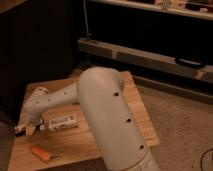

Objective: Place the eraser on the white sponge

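My arm (pixel 100 110) reaches from the lower middle to the left across the wooden table (pixel 135 105). My gripper (pixel 27 128) hangs low over the table's left edge, just left of the white labelled pack (pixel 63 121). A small dark and reddish bit (pixel 18 128) shows at the gripper's left side; it may be the eraser's red end, and the rest of it is hidden. The white sponge is not in view; the arm covers much of the table.
An orange stick-like item (pixel 40 152) lies near the table's front left corner. A dark cabinet stands behind the table. A low metal shelf rail (pixel 150 57) runs along the back right. Speckled floor (pixel 185 130) lies to the right.
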Robot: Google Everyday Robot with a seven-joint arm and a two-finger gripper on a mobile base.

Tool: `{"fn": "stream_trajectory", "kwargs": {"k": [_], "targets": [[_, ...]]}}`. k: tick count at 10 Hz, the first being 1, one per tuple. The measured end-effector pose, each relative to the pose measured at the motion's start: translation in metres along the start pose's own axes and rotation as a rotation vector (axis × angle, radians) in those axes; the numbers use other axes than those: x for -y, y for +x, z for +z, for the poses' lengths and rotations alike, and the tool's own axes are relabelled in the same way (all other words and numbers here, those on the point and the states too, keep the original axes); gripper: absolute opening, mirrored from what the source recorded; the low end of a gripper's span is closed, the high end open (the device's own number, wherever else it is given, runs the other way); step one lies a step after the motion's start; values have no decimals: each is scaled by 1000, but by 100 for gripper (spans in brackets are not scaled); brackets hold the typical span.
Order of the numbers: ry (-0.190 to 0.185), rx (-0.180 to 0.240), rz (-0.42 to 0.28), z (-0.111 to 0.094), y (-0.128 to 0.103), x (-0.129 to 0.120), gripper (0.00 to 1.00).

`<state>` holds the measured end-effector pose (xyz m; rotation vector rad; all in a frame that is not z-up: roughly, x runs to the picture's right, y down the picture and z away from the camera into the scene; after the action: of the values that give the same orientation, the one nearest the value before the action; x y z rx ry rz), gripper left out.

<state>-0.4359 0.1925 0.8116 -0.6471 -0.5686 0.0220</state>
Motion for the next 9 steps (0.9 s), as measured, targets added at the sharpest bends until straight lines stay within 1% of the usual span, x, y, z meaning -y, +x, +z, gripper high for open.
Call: {"fn": "stream_trajectory", "kwargs": {"k": [1, 2, 3, 4, 5, 7, 8, 9], "targets": [[-3, -4, 2, 2, 1, 0, 65], [-6, -10, 1, 3, 3, 0, 60], [-7, -13, 1, 3, 3, 0, 53], [-9, -21, 1, 4, 5, 0, 38], [-10, -26, 0, 4, 6, -1, 30], [-8, -42, 5, 3, 8, 0, 9], [-6, -45, 13, -1, 10, 3, 2], [-2, -33, 26, -9, 9, 7, 0]]}}
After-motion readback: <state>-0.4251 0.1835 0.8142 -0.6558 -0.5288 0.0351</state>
